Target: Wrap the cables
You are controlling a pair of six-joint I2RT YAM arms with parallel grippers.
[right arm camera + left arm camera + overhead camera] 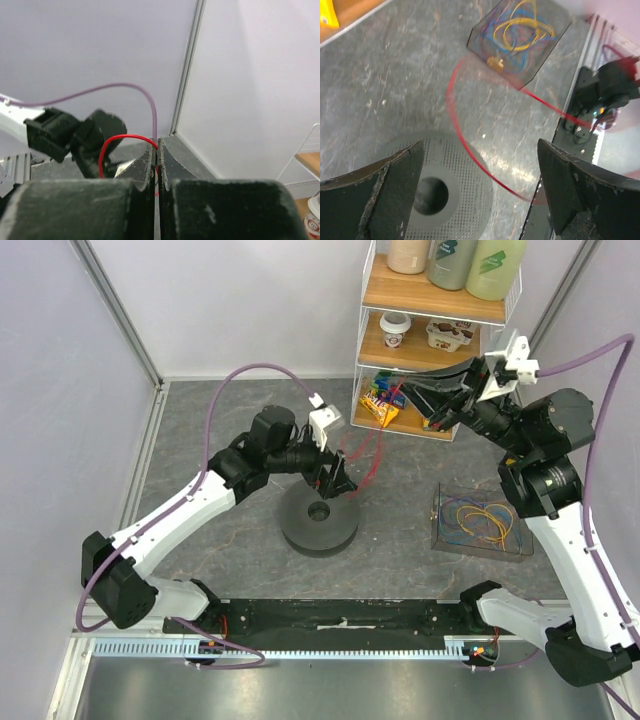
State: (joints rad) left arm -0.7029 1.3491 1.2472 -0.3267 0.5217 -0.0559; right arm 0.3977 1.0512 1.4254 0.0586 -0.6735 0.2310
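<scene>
Our right tool pinches the red cable; our left tool is wide. Pulling hard could slip it free.

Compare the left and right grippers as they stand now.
The left gripper stands wide open and empty; the right gripper is shut on the red cable. The left gripper hangs low over the dark grey spool; the right gripper is raised by the shelf rack. Both have black two-finger jaws.
</scene>
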